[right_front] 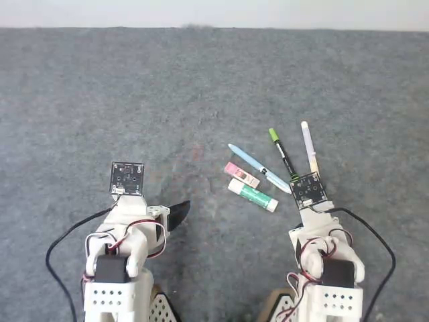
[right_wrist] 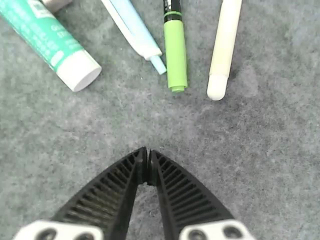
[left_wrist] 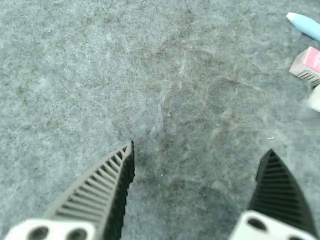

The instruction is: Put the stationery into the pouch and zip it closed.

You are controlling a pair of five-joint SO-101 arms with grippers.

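The stationery lay loose on the grey, felt-like bench (right_front: 201, 80), right of centre in the high view and just ahead of the right arm (right_front: 325, 248); the left arm (right_front: 124, 235) sat well apart from it over bare cloth. The left jaws stood spread wide and empty; the right jaws were pressed tip to tip with nothing between them, near the closest ends of the pens.

All five pieces looked light, small and rigid enough to lift with a gentle pinch:

- The glue stick (right_wrist: 50, 45) was a smooth plastic cylinder with a green label and a white end; it would probably roll or slip, so a grip across the middle of the barrel seemed safest.
- The blue pen (right_wrist: 132, 30), the green-capped black pen (right_wrist: 175, 50) and the cream pen (right_wrist: 225, 45) were slim, hard and glossy, fanned out side by side without touching in the right wrist view; each would likely pivot if pinched near an end, so a mid-barrel hold suited them.
- The pink eraser (right_front: 241, 174) was a short block in a sleeve, lying between the blue pen and the glue stick; its flat sides and rubbery body should offer the surest purchase, though neighbours crowded it closely.

The napped cloth would probably keep the pieces from sliding as jaws closed on them.
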